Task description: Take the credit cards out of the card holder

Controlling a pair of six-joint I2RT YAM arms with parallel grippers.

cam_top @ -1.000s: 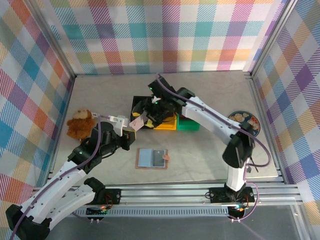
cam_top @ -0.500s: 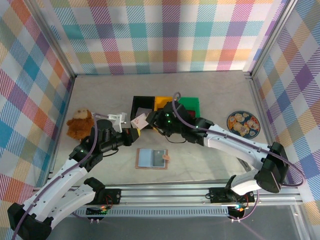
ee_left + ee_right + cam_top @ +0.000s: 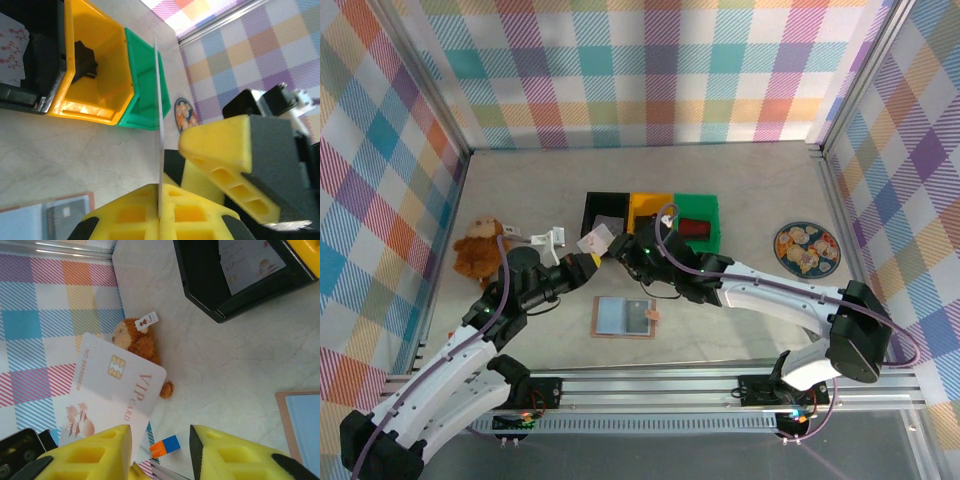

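Observation:
The card holder (image 3: 620,318) lies open on the table, pale blue inside, with a grey card (image 3: 639,313) in its right half. Its corner also appears in the left wrist view (image 3: 35,222) and the right wrist view (image 3: 300,425). My left gripper (image 3: 586,263) is shut on a white VIP credit card (image 3: 596,239), which is edge-on between its fingers (image 3: 158,125). My right gripper (image 3: 618,255) has come up to that card. Its jaws stand apart, and the card (image 3: 112,390) lies beyond one finger (image 3: 90,455).
Black (image 3: 592,207), yellow (image 3: 650,203) and green (image 3: 700,207) bins stand in a row behind the grippers. The black bin holds cards (image 3: 245,262), and the green bin holds a dark red wallet (image 3: 696,228). A plush monkey (image 3: 480,248) sits left. A plate (image 3: 807,246) lies right.
My right arm swung off the bins toward the near side, up to the held card, and its jaws narrowed. My left gripper kept hold of the card and barely moved.

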